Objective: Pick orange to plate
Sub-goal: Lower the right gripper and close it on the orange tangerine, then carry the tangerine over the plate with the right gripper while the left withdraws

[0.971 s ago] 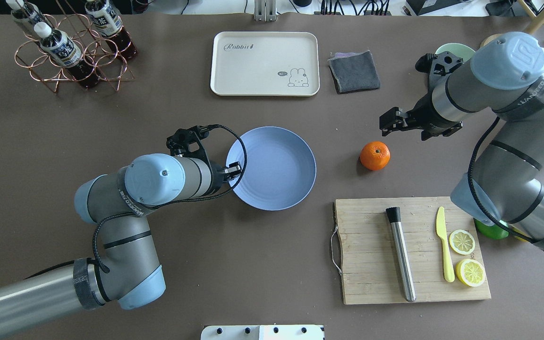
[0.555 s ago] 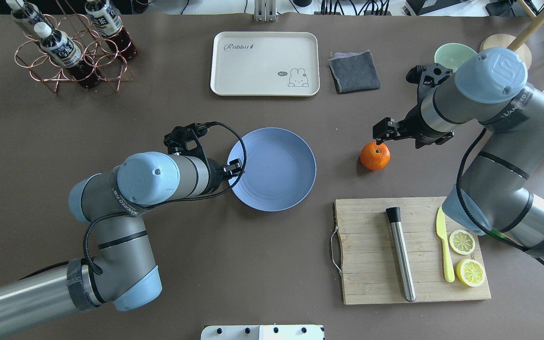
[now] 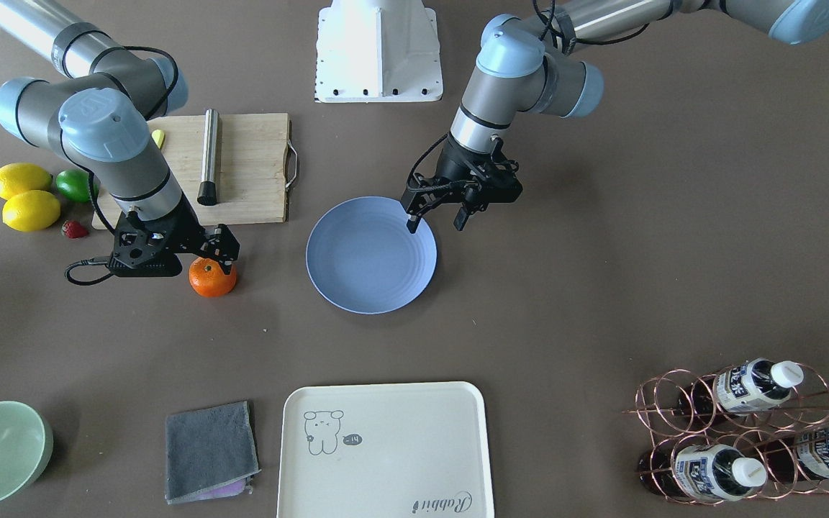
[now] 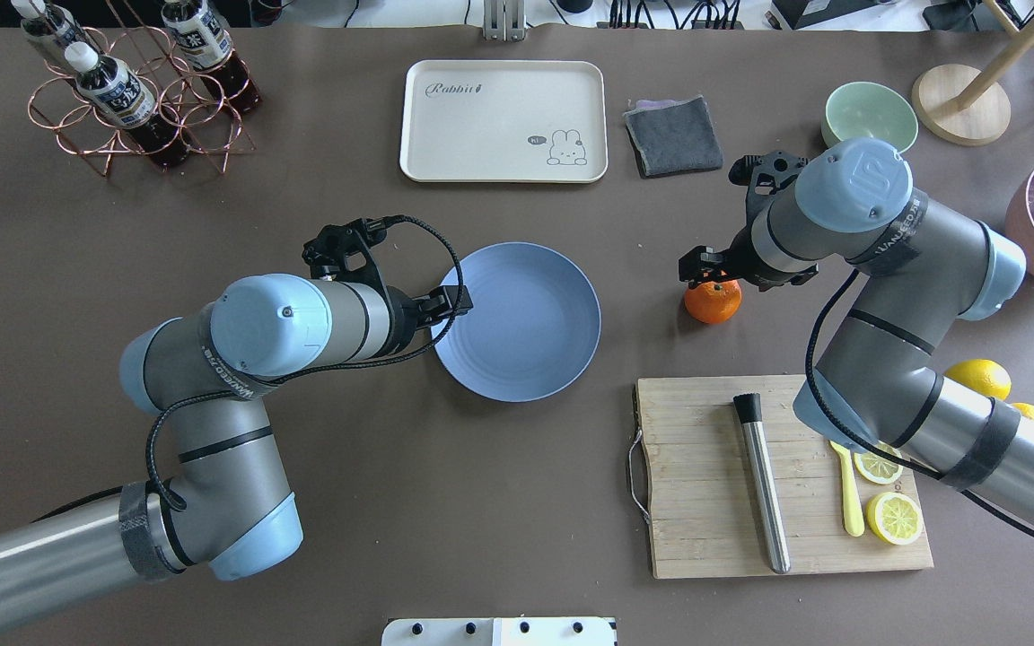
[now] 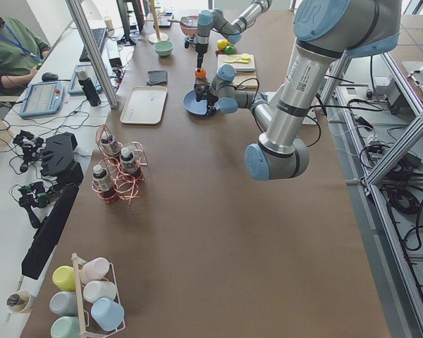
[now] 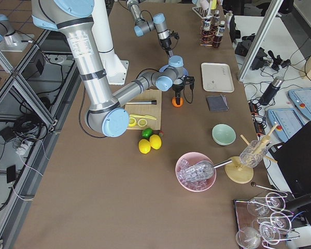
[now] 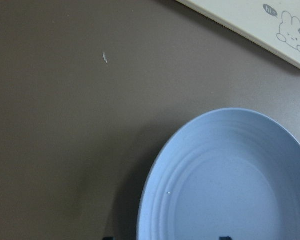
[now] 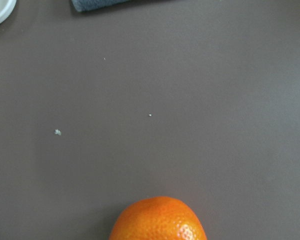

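Observation:
The orange (image 4: 713, 303) rests on the brown table to the right of the blue plate (image 4: 526, 359), apart from it. My right gripper (image 4: 704, 266) hangs open directly over the orange's far side, its fingers (image 3: 229, 253) down at the fruit's top and not closed on it. The right wrist view shows the orange (image 8: 157, 221) at its bottom edge. My left gripper (image 3: 436, 216) is open and empty above the plate's (image 3: 371, 295) rim on the robot's left. In the left wrist view the plate (image 7: 230, 175) fills the lower right.
A wooden chopping board (image 4: 705, 475) with a steel muddler (image 4: 761, 484), yellow knife and lemon slices (image 4: 894, 519) lies near the orange. Behind stand a cream tray (image 4: 503, 121), grey cloth (image 4: 672, 135) and green bowl (image 4: 870, 112). Whole lemons (image 4: 979, 377) sit at right, a bottle rack (image 4: 131, 90) far left.
My right gripper has swung left and down from behind and right of the orange to right over it. The left arm shifted slightly; the orange and plate stayed put.

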Controlling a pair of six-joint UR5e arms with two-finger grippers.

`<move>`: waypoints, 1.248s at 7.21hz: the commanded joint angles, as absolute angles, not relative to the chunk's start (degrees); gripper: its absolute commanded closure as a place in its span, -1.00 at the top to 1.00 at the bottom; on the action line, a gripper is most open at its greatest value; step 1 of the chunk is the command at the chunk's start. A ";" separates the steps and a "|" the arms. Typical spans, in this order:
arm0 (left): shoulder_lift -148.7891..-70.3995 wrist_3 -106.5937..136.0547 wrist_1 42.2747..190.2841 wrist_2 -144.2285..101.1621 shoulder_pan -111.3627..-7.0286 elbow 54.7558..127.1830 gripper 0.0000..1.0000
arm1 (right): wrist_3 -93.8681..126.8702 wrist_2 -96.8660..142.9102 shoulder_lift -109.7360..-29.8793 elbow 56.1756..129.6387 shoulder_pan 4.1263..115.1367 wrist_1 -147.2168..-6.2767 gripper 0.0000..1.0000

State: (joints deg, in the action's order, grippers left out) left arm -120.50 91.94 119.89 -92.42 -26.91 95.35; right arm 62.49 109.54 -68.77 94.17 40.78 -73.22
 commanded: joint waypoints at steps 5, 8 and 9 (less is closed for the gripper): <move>-120.32 87.89 120.23 -92.64 -27.51 95.54 0.96 | 66.00 109.33 -67.77 95.08 39.81 -71.71 -1.00; -114.49 76.54 119.80 -99.14 -34.69 99.81 0.96 | 68.71 109.08 -54.11 96.24 38.33 -84.67 -1.00; -108.87 67.85 119.88 -99.40 -37.24 102.19 0.96 | 71.60 106.29 -51.97 95.98 35.71 -85.07 -1.00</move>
